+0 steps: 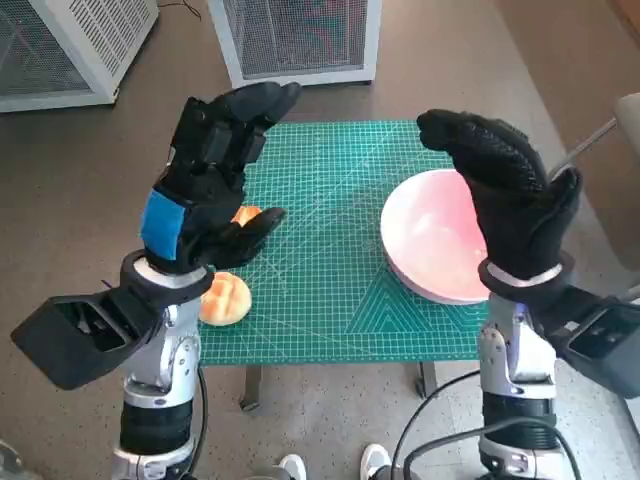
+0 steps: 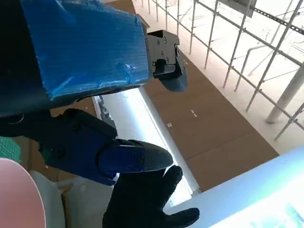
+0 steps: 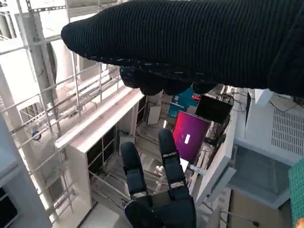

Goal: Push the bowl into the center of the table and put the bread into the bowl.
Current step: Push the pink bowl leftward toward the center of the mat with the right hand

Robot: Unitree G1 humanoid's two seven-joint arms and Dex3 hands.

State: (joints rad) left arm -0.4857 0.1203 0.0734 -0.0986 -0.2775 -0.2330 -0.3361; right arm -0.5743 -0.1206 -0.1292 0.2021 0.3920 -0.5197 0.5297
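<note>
- at six o'clock in the head view, the tips of two white shoes point(image 1: 330, 466) show on the speckled floor point(image 1: 80, 200) just below the surface's near edge.
- the left hand point(image 1: 207, 180) is raised at about nine o'clock above the green cutting mat point(image 1: 320, 290); its fingers point(image 1: 240, 115) are spread apart and hold nothing.
- the right hand point(image 1: 505, 190) is raised at about three o'clock, over the far right part of the bowl; its gloved fingers point(image 1: 455, 130) are apart, curved a little forward, and empty.
- a bread roll point(image 1: 226, 299) lies at about seven o'clock near the mat's near left edge, partly under the left wrist.
- a second orange piece of bread point(image 1: 246, 214) peeks out at nine o'clock behind the left thumb; most of it is hidden.
- the pink bowl point(image 1: 430, 240) sits upright at three o'clock on the mat's right side, well apart from both breads and off the middle of the surface.
- at twelve o'clock, beyond the surface, two white perforated cabinets point(image 1: 300, 35) stand on the floor.
</note>
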